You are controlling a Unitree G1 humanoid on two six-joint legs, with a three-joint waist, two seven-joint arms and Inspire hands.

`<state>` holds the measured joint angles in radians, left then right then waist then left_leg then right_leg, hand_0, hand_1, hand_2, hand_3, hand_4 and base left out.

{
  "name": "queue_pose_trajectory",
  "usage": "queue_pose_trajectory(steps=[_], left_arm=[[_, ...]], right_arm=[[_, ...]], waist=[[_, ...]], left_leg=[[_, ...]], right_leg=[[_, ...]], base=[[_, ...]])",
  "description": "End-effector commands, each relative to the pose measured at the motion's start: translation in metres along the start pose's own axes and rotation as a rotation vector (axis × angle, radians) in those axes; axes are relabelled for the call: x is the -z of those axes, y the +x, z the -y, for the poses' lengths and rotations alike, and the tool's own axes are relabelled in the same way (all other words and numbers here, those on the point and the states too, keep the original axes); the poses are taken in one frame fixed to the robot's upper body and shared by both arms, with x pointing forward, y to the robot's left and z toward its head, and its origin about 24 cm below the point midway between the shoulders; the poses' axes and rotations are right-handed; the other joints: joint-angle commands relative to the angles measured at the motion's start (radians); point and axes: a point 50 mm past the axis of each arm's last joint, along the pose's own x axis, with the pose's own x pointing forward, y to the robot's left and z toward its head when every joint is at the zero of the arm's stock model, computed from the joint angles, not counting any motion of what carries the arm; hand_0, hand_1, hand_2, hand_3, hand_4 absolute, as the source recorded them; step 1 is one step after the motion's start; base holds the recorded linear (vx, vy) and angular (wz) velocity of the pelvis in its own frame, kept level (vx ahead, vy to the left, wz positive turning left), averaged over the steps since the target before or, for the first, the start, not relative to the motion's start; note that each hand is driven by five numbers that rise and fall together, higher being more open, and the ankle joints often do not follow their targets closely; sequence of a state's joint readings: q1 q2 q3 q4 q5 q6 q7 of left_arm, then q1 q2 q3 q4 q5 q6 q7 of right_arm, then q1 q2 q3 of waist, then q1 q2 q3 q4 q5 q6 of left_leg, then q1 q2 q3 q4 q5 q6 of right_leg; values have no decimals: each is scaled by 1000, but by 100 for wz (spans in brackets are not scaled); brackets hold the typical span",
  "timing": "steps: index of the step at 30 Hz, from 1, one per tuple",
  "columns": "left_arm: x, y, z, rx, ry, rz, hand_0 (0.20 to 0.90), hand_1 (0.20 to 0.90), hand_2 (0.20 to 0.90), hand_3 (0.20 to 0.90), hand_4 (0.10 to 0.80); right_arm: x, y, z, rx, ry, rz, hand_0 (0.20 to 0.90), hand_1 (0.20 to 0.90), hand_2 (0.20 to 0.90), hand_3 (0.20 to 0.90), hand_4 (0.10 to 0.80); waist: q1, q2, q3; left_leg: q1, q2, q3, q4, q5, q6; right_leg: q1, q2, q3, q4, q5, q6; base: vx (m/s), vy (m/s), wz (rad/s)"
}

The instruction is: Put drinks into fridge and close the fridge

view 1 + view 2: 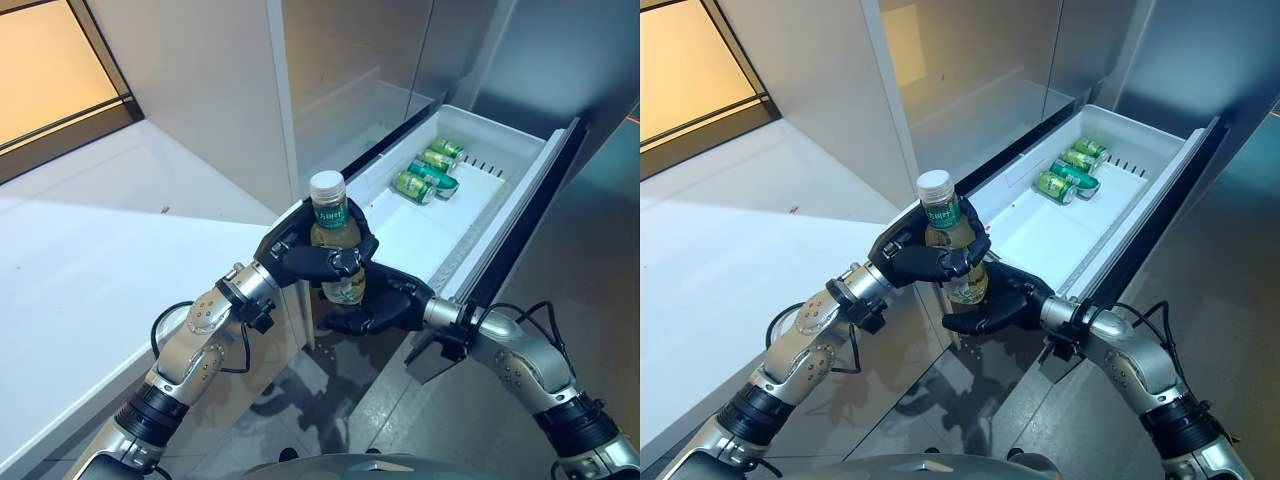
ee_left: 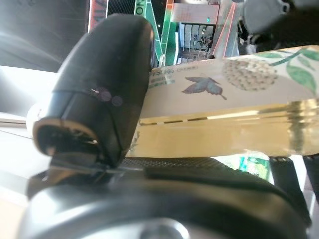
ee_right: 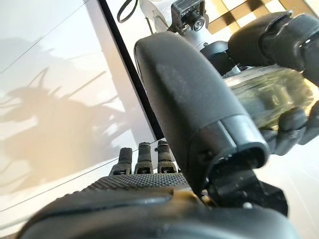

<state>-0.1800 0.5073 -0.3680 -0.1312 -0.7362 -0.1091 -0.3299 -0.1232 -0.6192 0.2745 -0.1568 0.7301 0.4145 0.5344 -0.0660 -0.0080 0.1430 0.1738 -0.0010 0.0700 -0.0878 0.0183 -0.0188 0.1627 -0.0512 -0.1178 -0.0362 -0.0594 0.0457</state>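
A white counter (image 1: 90,290) lies at left. The left hand (image 1: 300,255) wraps a white-capped tea bottle (image 1: 335,240) upright; the right hand (image 1: 385,308) cups its base, fingers spread. Beyond, green cans (image 1: 428,172) lie in the open fridge drawer (image 1: 520,150).

Both arms are silver-grey metal with rounded segments, black ribbed cuffs near the elbows and small dark screws. The left robot hand (image 1: 318,258) and right robot hand (image 1: 378,305) are matte black, with glossy thumb shells and textured palm edges.
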Motion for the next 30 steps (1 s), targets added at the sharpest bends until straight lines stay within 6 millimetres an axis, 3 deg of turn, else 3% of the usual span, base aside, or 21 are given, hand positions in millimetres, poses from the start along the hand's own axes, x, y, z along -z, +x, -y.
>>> queue_pose_trajectory(steps=[1, 12, 21, 30], left_arm=[[-40, 26, -15, -24, 116, 193, 300, 300, 300, 200, 100], [-23, 32, -6, 31, 59, 117, 300, 300, 300, 200, 100], [-14, 39, 6, 102, 49, 73, 300, 300, 300, 200, 100], [-4, 40, 8, 116, 54, 35, 300, 300, 300, 200, 100]], right_arm=[[-76, 2, -24, -207, -148, 342, 900, 900, 900, 900, 800], [-82, 8, -29, -236, -108, 327, 900, 900, 900, 900, 800], [-64, 22, -38, -296, 10, 226, 900, 900, 900, 900, 800], [-57, 38, -47, -330, 318, 290, 900, 900, 900, 900, 800]], waist=[[-18, -10, -74], [-21, -12, -75], [-18, -13, -73], [-10, -8, -73]], left_leg=[[-27, -44, 17, 45, -94, 46], [-30, -43, 22, 48, -95, 45], [-31, -45, 17, 48, -93, 47], [-25, -43, 20, 49, -90, 46]], right_leg=[[-69, 54, 26, 66, -16, 24], [-71, 55, 26, 60, -9, 26], [-69, 53, 23, 57, -6, 27], [-60, 51, 11, 52, -2, 28]], base=[[0, 0, 0], [0, 0, 0], [0, 0, 0], [4, 2, 0]])
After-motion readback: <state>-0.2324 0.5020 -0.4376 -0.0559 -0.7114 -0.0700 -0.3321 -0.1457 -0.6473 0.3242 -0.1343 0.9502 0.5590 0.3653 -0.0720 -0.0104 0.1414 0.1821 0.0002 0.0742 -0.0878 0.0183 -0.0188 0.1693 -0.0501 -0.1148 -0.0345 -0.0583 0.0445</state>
